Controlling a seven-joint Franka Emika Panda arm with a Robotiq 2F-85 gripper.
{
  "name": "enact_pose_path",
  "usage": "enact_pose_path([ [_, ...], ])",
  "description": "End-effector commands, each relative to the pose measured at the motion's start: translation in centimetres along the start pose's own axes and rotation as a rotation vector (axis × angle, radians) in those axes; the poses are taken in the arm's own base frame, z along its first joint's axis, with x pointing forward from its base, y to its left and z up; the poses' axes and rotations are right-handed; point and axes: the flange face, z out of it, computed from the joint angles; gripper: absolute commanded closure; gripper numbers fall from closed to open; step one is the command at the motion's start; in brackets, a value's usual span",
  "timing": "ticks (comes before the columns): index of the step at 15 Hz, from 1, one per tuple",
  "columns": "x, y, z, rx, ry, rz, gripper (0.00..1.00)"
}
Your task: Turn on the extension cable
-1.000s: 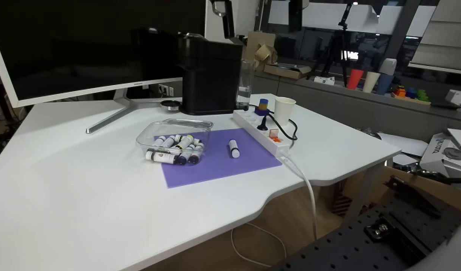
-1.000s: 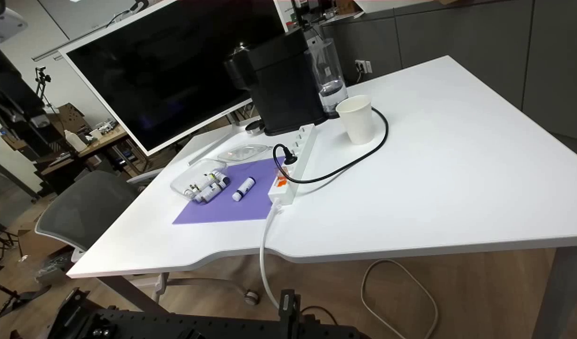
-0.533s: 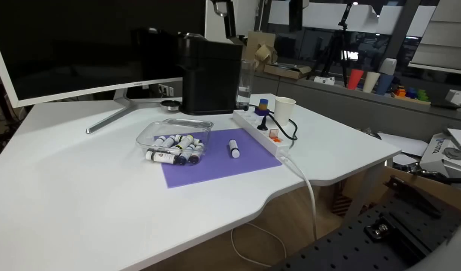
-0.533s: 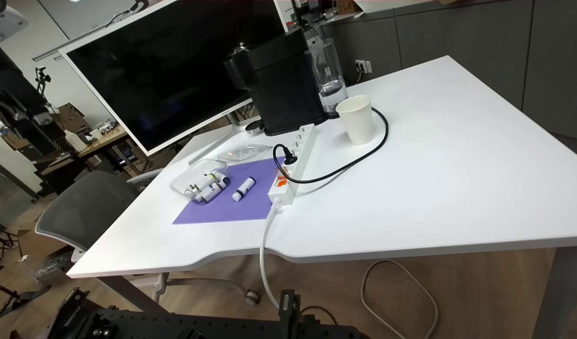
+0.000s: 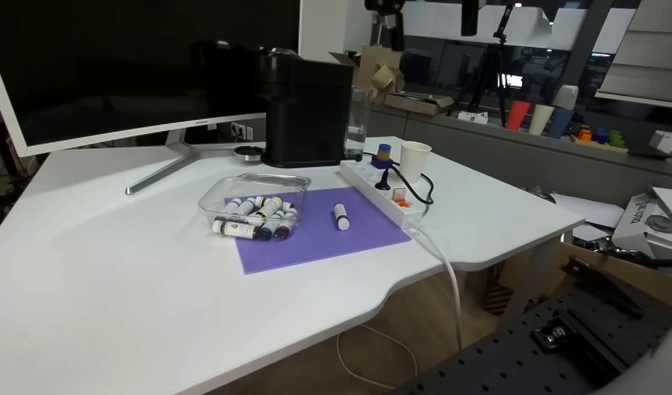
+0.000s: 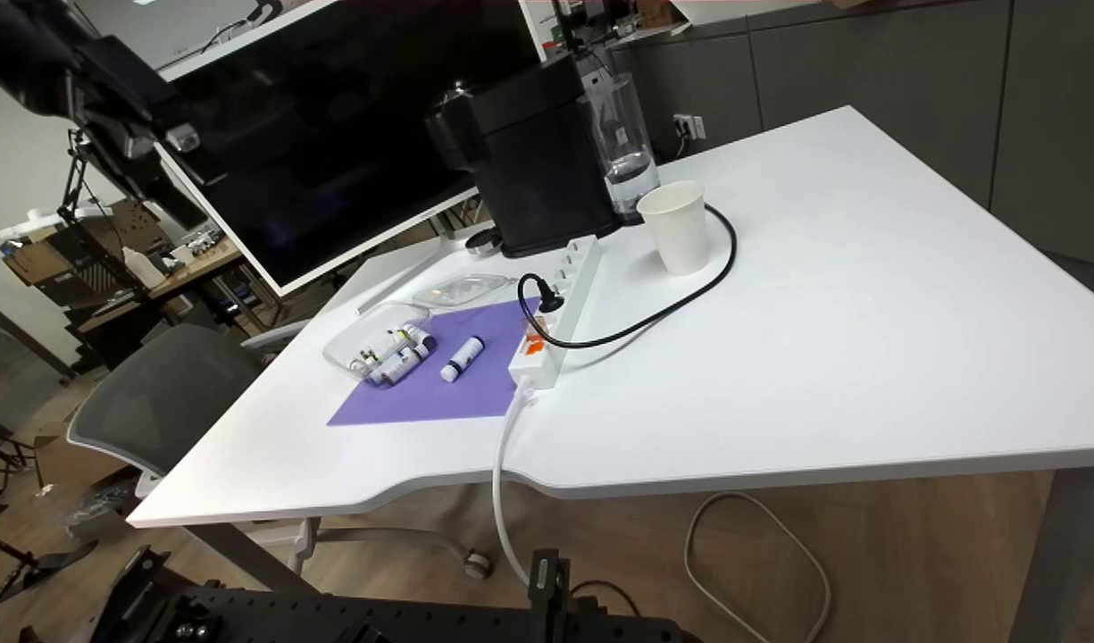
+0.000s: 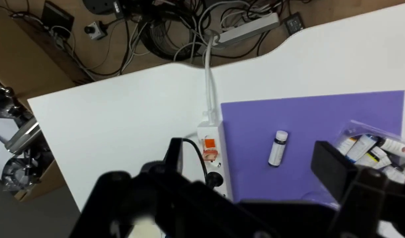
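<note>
Wide fingers (image 5: 469,21) hung high over the table (image 5: 149,285), touching nothing

At left in an exterior view, a clear tub (image 5: 219,193) penned vials (image 5: 240,229), likely against rolling. It sat partly on a purple mat (image 5: 325,246), where one loose vial (image 5: 341,216) lay apart. Along the mat's right edge lay the extension cable (image 5: 380,198), its switch end turned to the table's curved edge, presumably so the white cord (image 5: 455,293) could drop over. The orange switch (image 5: 402,203) lay uncovered beside a raised tinted flap (image 5: 399,194); on or off, we could not tell. Upper right, the fingers stood well apart, gripping nothing, high enough to clear the paper cup (image 5: 413,160); for pressing, we judged narrower would serve better.
</note>
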Motion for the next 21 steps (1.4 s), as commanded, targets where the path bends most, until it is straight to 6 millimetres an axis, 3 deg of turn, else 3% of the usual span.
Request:
enact_pose_path([
  [1,3.3,3.6,1.9,0.046,-0.029,-0.043,0.00],
  [10,8.4,9.7,9.6,0.146,-0.130,-0.367,0.00],
  [12,9.4,10.1,11.4,0.164,-0.152,-0.360,0.00],
  [13,7.7,9.5,10.4,0.166,-0.135,-0.354,0.00],
  [21,9.1,9.7,13.7,0.166,-0.180,-0.352,0.00],
])
